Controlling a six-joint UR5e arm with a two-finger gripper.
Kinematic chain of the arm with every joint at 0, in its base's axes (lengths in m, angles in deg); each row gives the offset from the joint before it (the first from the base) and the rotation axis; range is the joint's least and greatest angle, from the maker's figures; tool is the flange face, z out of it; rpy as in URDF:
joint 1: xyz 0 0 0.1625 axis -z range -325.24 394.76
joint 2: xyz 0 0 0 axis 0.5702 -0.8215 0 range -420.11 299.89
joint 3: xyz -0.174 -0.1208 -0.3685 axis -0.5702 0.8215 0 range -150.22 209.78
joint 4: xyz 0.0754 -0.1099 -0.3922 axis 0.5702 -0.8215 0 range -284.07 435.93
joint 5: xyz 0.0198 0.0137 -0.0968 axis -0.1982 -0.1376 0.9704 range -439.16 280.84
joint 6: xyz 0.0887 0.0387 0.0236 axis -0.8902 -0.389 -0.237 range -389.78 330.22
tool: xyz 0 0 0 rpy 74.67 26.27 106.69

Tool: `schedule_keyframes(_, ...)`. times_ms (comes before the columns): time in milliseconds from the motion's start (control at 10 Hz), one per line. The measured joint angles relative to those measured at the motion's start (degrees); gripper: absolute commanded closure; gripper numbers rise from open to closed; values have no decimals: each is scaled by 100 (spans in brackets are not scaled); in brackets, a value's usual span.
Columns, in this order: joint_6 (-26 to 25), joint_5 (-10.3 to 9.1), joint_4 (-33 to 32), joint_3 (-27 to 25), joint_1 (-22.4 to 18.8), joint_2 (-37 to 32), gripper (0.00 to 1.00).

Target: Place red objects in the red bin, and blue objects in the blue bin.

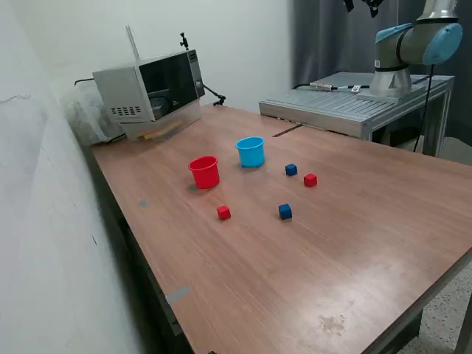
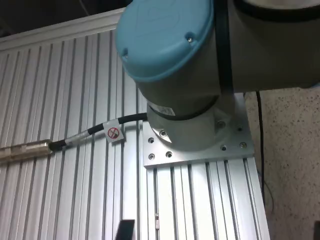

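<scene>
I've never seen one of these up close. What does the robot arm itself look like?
The arm is made of rounded grey tube sections with light blue caps at the joints. Its round base is bolted to a square metal plate on a ribbed aluminium platform. A black cable with a small red-and-white tag runs beside it.

Wooden table [image 1: 354, 243] w/ reddish-brown top fills most of the exterior view, a white wall [image 1: 44, 221] along its left side & behind. Microwave [image 1: 151, 88] sits at the far corner, dark curtain [image 1: 324, 37] in the bkgd. Ribbed grey metal platform [image 1: 346, 99] beyond the table; speckled floor [image 2: 290, 150] beside it
</scene>
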Motion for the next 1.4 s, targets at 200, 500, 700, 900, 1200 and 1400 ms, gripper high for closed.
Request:
schedule_keyframes(200, -3, -9, -27, -5, -39, -5, 0)
schedule_keyframes(500, -8, -22, -796, 17, -447, 11, 0)
schedule_keyframes(700, -24, -27, -1600, 156, -651, 119, 0)
schedule_keyframes(900, -43, -157, -2067, 525, -738, 402, 0)
schedule_keyframes(1200, -71, -421, -2789, 1382, -783, 1245, 0)
schedule_keyframes(1400, -82, -502, -3566, 1719, -871, 1798, 0)
